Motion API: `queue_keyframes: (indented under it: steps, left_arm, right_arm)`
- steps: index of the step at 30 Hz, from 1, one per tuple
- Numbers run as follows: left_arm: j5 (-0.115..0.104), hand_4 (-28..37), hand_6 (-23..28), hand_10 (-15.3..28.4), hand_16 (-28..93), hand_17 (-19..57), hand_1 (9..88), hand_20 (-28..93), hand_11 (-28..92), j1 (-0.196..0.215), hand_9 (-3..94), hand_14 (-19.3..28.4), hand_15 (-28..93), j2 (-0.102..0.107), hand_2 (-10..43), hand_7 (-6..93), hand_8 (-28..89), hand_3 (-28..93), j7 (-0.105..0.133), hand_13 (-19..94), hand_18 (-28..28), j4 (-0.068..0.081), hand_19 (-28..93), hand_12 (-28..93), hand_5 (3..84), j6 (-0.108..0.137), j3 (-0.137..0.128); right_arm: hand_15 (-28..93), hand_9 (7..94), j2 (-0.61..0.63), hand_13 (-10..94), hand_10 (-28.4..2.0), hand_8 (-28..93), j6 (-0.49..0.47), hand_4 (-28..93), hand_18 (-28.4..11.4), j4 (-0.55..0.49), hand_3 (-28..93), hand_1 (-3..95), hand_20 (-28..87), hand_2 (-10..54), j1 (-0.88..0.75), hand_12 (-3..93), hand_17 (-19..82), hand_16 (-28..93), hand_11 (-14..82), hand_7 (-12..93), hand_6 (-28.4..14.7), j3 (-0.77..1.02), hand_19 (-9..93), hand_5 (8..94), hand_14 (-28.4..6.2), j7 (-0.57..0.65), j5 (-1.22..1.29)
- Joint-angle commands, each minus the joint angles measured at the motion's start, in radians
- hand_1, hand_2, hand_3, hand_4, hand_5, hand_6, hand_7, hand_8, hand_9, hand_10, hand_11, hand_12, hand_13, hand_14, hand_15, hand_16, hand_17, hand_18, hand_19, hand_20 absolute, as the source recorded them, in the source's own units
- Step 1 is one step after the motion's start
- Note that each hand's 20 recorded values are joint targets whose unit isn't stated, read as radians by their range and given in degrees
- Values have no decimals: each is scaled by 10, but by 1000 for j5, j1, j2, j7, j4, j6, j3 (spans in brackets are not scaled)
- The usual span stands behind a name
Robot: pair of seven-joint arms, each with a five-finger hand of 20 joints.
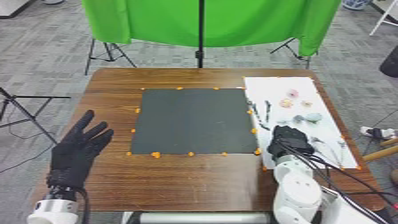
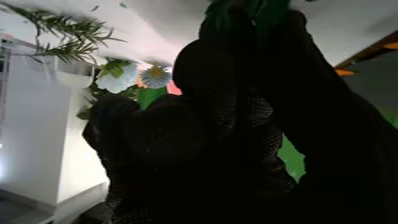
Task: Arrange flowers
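In the head view, my left hand (image 1: 78, 151) is at the table's left, its fingers straight and spread. My right hand (image 1: 291, 141) is low over the white sheet (image 1: 266, 87), beside stems and a pale blue flower (image 1: 314, 117). Farther up the sheet are a pink flower (image 1: 292, 93), a peach flower (image 1: 286, 103) and dark green sprigs (image 1: 267, 106). In the right wrist view, my right hand (image 2: 213, 135) has its fingers curled, with dark green leaves (image 2: 270, 15) pinched at the tips. A light blue flower (image 2: 155, 77) and a leafy sprig (image 2: 67, 32) show beyond the glove.
A dark square mat (image 1: 194, 122) lies left of the white sheet, with orange markers (image 1: 155, 155) around its border. The brown table (image 1: 195, 190) extends in front of it. Behind the table hangs a green cloth (image 1: 151, 20) on a stand.
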Motion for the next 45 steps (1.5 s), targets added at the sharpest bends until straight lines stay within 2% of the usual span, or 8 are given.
queue_keyframes:
  steps: [1,8,15,30,34,35,42,45]
  left_arm:
    - [-4,-255,56,197,-102,-110,241,-56,194,23,329,278,445,-1,49,112,-113,812,13,234,284,-7,547,78,316,16,-15]
    - [-25,-254,56,197,-100,-110,241,-55,192,41,330,278,442,35,50,114,-112,811,66,232,284,-10,550,80,316,39,-11]
    - [-29,-255,57,198,-98,-108,240,-52,192,35,330,279,441,54,50,116,-112,811,80,233,284,-9,555,83,317,49,-21]
    - [-15,-246,53,196,-99,-105,237,-53,182,-55,315,272,436,91,51,109,-103,806,43,220,284,9,561,85,309,36,-10]
    - [-2,-232,42,192,-119,-111,234,-66,164,-94,274,276,452,89,50,104,-86,804,8,164,284,15,568,88,291,20,-10]
    - [19,-230,40,192,-125,-116,234,-69,160,-127,266,277,456,62,49,103,-82,802,-54,149,284,22,570,90,289,-7,-17]
    - [41,-232,42,191,-102,-129,239,-92,151,-176,275,282,430,50,49,121,-90,797,-122,147,284,31,575,114,293,-43,-19]
    - [64,-233,41,194,-88,-137,240,-97,134,-212,270,284,416,15,52,125,-89,795,-188,135,284,46,577,128,289,-82,-19]
  right_arm:
    - [779,817,15,806,-133,125,94,-283,-207,-62,706,555,485,-95,-13,278,528,203,539,372,-42,17,932,833,-95,-20,-61]
    - [780,828,-52,815,-129,138,176,-283,-207,-99,716,553,502,-95,174,277,538,207,539,350,-46,-82,932,847,-94,-104,37]
    - [780,840,-224,829,-128,146,176,-283,-207,67,725,546,520,-95,529,271,555,209,541,334,-47,-418,932,863,-89,-295,27]
    - [780,849,-554,838,-122,158,59,-263,-209,387,718,525,535,-95,693,249,565,216,561,329,-37,-582,932,867,-83,-336,202]
    - [777,859,-563,845,-121,164,51,-242,-210,422,713,513,538,-95,723,245,566,217,555,324,-30,-637,932,868,-84,-306,230]
    - [776,863,-564,846,-120,166,41,-234,-211,429,712,509,539,-95,703,245,567,218,551,318,-29,-624,932,872,-84,-297,226]
    - [774,877,-568,852,-125,153,36,-250,-220,469,736,465,544,-95,683,249,566,223,542,270,-21,-619,932,903,-91,-237,252]
    - [773,884,-573,854,-127,90,46,-248,-224,477,738,447,546,-65,668,249,566,222,536,267,-17,-605,932,910,-92,-201,270]
